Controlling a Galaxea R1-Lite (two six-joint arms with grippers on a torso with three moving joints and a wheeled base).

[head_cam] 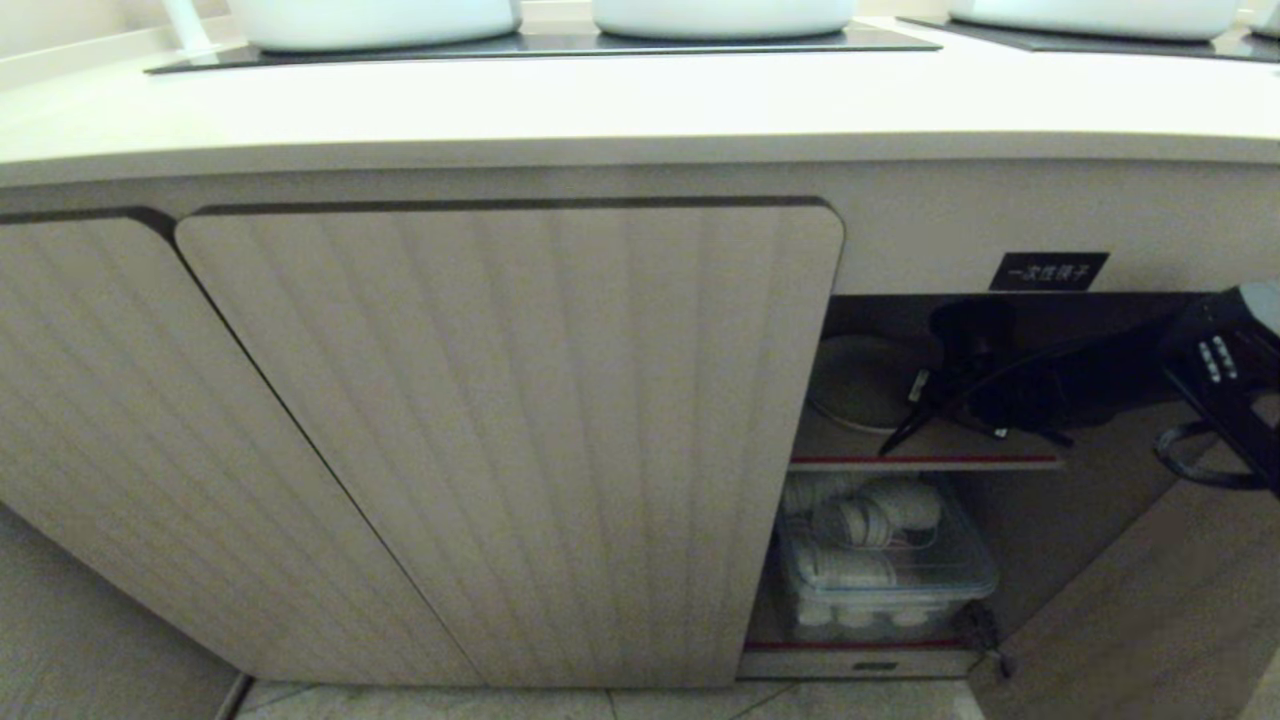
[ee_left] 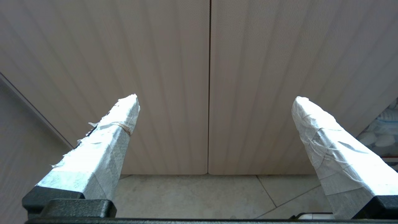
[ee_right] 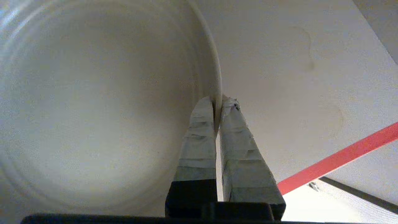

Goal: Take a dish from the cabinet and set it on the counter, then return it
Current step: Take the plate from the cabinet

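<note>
Inside, right claw (ee_right: 217, 101) pinches dish (ee_right: 93, 109) rim; far edge cropped.

We saw the bench (head_cam: 640, 110) washed out by bright overhead light, while the open cabinet (head_cam: 930, 400) lay in deep shadow. The head view bowed at its edges. The dish (ee_right: 93, 109) looked soft and grainy up close.

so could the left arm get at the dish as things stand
Probably not. The left hand faces closed ribbed doors, and the dish sits on the shelf in the open bay, where the right hand already grips its rim.
</note>
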